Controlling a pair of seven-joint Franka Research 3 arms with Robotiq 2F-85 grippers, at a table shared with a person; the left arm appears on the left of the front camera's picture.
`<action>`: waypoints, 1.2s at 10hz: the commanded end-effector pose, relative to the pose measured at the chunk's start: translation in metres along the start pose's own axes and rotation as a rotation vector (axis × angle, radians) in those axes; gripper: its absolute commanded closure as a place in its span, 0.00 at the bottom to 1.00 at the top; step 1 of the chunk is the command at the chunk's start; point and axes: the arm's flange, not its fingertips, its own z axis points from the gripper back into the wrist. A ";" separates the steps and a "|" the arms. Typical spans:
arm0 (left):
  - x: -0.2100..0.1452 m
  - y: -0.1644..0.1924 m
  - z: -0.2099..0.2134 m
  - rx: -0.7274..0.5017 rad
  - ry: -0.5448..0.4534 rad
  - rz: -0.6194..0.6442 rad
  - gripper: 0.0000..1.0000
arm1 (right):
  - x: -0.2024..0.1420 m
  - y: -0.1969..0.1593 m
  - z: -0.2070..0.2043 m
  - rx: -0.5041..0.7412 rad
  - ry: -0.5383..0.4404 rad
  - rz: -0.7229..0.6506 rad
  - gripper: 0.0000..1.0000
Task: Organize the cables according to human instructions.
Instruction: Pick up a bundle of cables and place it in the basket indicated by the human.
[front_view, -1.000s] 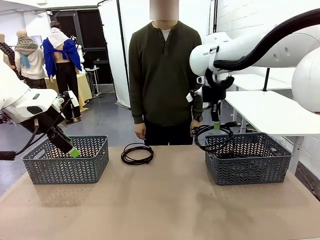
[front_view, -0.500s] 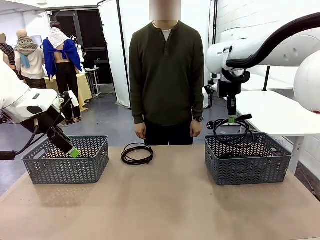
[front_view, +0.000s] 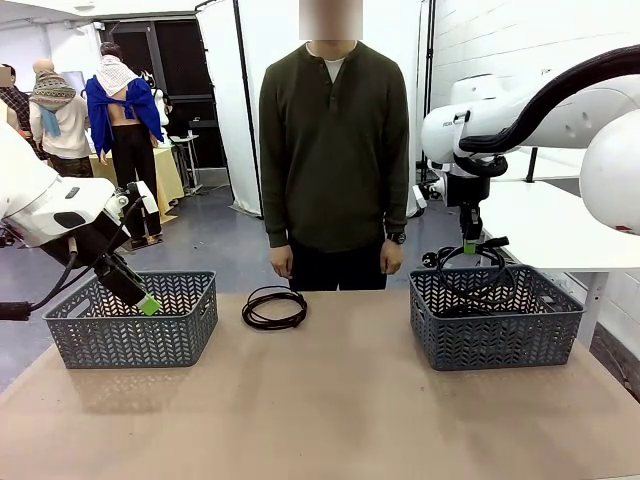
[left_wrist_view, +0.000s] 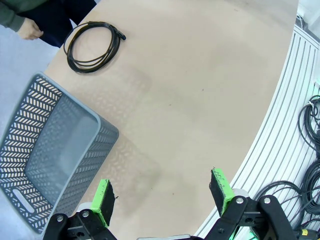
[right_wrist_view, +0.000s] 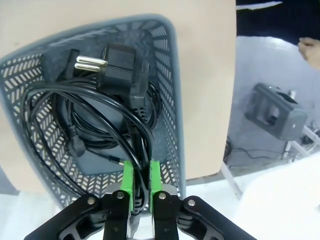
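**A:** Your coiled black cable with the chunky plug (right_wrist_view: 122, 62) hangs over the right grey mesh plastic basket (front_view: 495, 340). Your right arm reaches over it, right gripper (front_view: 469, 247) pointing down, fingers clamped on the cable.

**B:** Yep. Left gripper (front_view: 148, 305) is tilted at the left grey mesh basket (front_view: 130, 340), fingers wide apart, empty. One more black cable coil (front_view: 274, 307) sits on the brown table (front_view: 330, 400) between the two baskets.

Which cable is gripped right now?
The coil with the mains plug, pinched by the right gripper above the right-hand basket; the other coil lies loose on the table.
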 end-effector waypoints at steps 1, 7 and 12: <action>-0.001 0.002 -0.001 0.008 -0.007 -0.001 0.00 | 0.000 -0.018 0.004 -0.031 0.014 -0.007 1.00; -0.001 0.002 -0.001 0.008 -0.007 -0.001 0.00 | 0.004 -0.024 0.001 0.027 0.026 0.005 0.72; -0.001 0.002 -0.001 0.008 -0.007 -0.001 0.00 | 0.008 -0.022 0.010 0.047 0.004 -0.021 0.00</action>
